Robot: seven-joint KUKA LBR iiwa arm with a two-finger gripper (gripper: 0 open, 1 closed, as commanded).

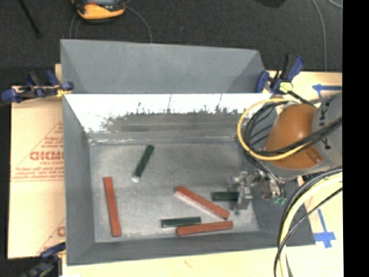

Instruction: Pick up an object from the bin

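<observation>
My gripper (243, 194) is low over the right side of the bin floor, close to the right wall. A short dark green stick (223, 196) lies flat right at its left side, with its right end against the gripper. Just left of that, a pale red stick (200, 202) lies slanting down to the right. Its lower end stops near the gripper.
A red-brown stick (204, 228) and a dark green stick (180, 221) lie along the front wall. A long red stick (112, 206) lies at the left. A green stick with a pale tip (143, 161) is in the back left part. The arm's cables loop over the right rim.
</observation>
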